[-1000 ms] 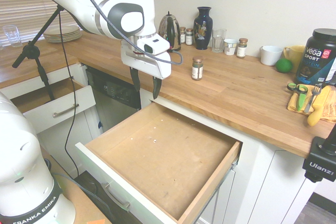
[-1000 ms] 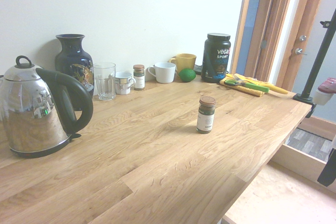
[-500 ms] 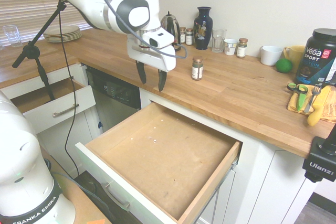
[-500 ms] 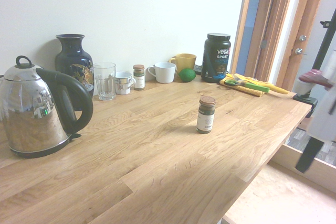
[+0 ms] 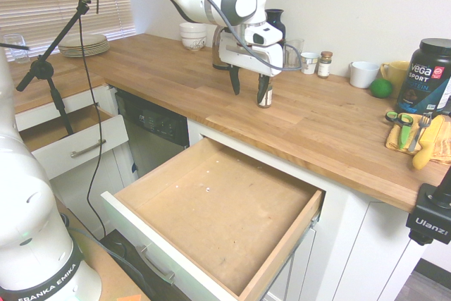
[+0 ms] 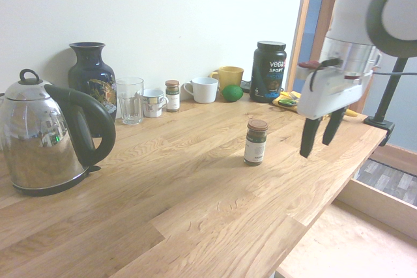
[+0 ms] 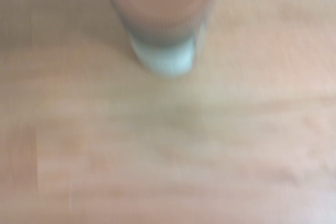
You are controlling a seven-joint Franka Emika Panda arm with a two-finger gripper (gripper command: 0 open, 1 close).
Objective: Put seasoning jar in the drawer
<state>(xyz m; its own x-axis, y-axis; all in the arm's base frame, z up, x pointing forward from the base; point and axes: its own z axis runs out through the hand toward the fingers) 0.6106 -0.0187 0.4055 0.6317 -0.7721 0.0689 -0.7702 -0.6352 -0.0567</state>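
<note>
Nearest, the wide wooden-bottomed drawer with white front [image 5: 211, 223] stands pulled out. Beyond it, on the pale oak worktop [image 5: 331, 132], the white arm's jaws [image 6: 322, 135] hang spread wide just beside the small brown-lidded glass seasoning jar [image 6: 255, 142], seemingly not touching it.

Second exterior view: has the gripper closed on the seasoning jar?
No. The gripper hangs open beside the seasoning jar, clear of it.
</note>
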